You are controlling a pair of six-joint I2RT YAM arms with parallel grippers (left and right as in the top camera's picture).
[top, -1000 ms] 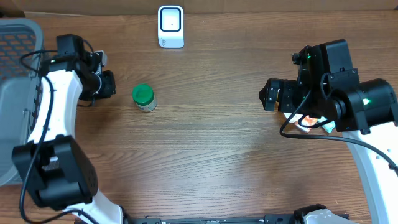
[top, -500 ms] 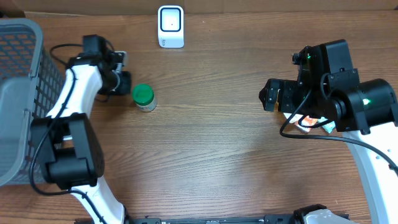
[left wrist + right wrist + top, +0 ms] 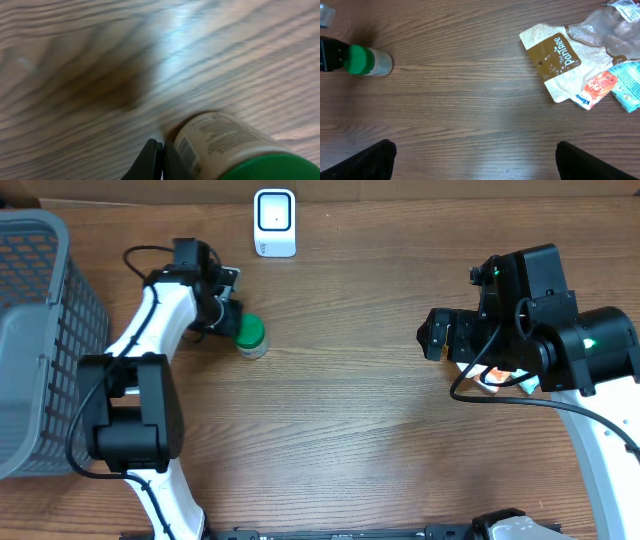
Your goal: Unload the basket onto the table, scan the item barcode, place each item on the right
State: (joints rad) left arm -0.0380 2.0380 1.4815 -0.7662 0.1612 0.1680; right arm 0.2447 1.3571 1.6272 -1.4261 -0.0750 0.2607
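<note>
The item is a small bottle (image 3: 251, 336) with a green lid, standing upright on the wooden table left of centre. Its pale label carries a barcode (image 3: 185, 150). My left gripper (image 3: 229, 321) is shut, holds nothing, and its fingertips press against the bottle's (image 3: 227, 142) left side near the lid. A white scanner (image 3: 274, 222) stands at the table's back edge, above and right of the bottle. My right gripper (image 3: 432, 336) hangs open on the right side, far from the bottle (image 3: 368, 61), with nothing between its fingers (image 3: 380, 155).
A grey mesh basket (image 3: 30, 300) fills the left edge. Loose packets lie under the right arm: a brown pouch (image 3: 554, 56), an orange packet (image 3: 595, 87), a teal packet (image 3: 630, 85) and a clear bag (image 3: 602, 25). Bare wood (image 3: 340, 420) lies between the arms.
My left arm swung right from beside the basket to the bottle and nudged it slightly right. The right arm has not moved.
</note>
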